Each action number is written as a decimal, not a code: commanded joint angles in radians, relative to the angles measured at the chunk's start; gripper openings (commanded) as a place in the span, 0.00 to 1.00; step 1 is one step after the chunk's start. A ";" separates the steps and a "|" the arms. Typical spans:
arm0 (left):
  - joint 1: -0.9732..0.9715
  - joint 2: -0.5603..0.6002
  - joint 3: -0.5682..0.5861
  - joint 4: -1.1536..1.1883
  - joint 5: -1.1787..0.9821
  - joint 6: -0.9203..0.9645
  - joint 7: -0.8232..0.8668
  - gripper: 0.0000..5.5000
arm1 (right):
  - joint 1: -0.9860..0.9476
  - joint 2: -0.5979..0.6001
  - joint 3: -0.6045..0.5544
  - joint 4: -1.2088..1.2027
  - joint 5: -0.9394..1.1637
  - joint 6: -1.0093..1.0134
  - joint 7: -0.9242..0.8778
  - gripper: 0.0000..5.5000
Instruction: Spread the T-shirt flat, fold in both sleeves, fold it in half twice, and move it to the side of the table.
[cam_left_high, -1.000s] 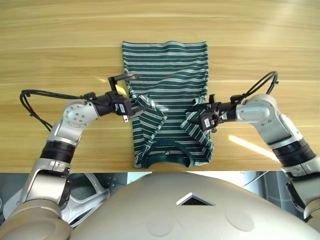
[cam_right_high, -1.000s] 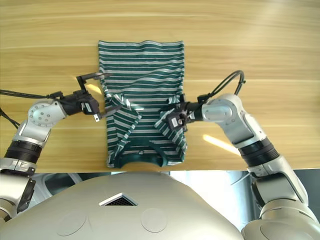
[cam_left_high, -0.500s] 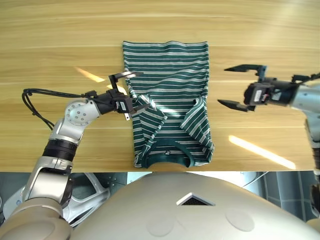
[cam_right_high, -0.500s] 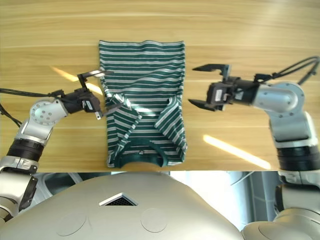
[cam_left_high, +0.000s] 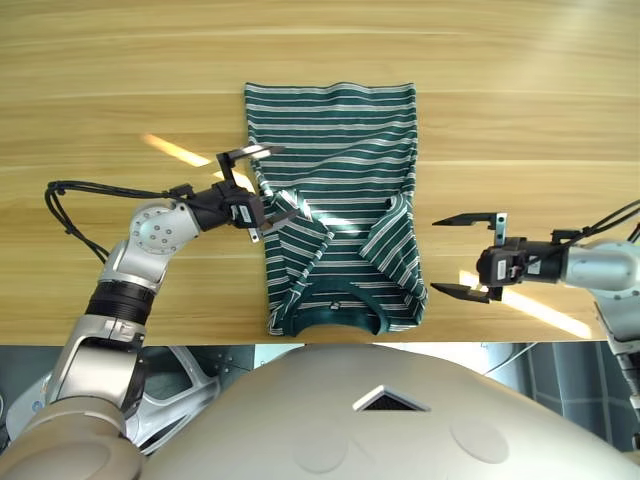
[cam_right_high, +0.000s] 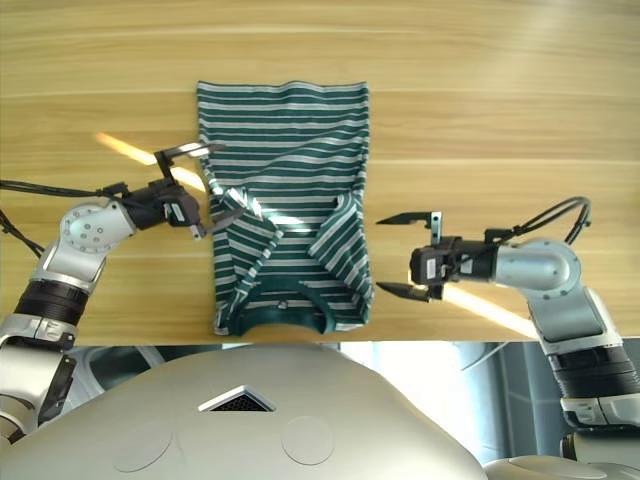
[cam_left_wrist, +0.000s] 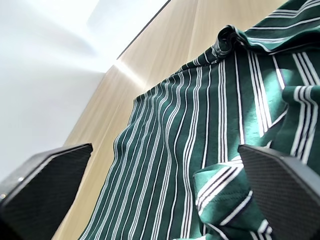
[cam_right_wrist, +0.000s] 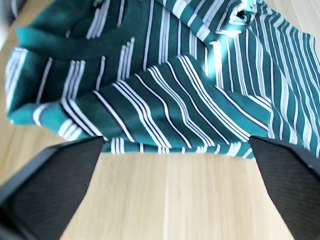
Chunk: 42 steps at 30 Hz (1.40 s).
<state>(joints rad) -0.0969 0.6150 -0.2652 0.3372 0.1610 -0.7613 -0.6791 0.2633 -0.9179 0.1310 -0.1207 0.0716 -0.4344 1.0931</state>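
Observation:
A green T-shirt with white stripes (cam_left_high: 335, 175) lies in the middle of the wooden table, collar toward the near edge, hem at the far side. Both sleeves lie folded in over the body, which shows as a narrow rectangle. My left gripper (cam_left_high: 280, 182) stands open at the shirt's left edge, one finger over the folded left sleeve (cam_left_wrist: 225, 185). My right gripper (cam_left_high: 434, 255) is open just off the shirt's near right corner, apart from the cloth. In the right wrist view the folded right sleeve (cam_right_wrist: 170, 95) lies beyond its dark fingers (cam_right_wrist: 50, 175).
The light wooden table (cam_left_high: 520, 110) stretches wide on both sides of the shirt and beyond its hem. Its near edge (cam_left_high: 200, 343) runs just below the collar. Bright streaks of sunlight (cam_left_high: 530, 305) cross the wood.
My right gripper let go of the folded right sleeve, opened, swung out to the right, then came back nearer the table's front edge beside the shirt's corner. The left arm stayed put.

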 joint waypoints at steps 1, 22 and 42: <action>-0.005 0.013 0.006 0.008 -0.004 -0.003 -0.001 0.98 | 0.020 0.000 0.025 -0.066 -0.004 -0.002 0.000 0.97; -0.001 0.018 0.005 0.006 -0.007 -0.004 -0.004 0.98 | 0.007 0.054 0.126 -0.111 0.000 0.027 -0.029 0.97; -0.020 0.010 0.003 0.031 -0.003 -0.011 -0.001 0.98 | 0.001 0.002 -0.041 0.033 -0.015 0.010 -0.051 0.97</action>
<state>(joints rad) -0.0996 0.6191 -0.2649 0.3583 0.1591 -0.7648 -0.6794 0.2793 -0.9197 0.0732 -0.0936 0.0767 -0.4226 1.0373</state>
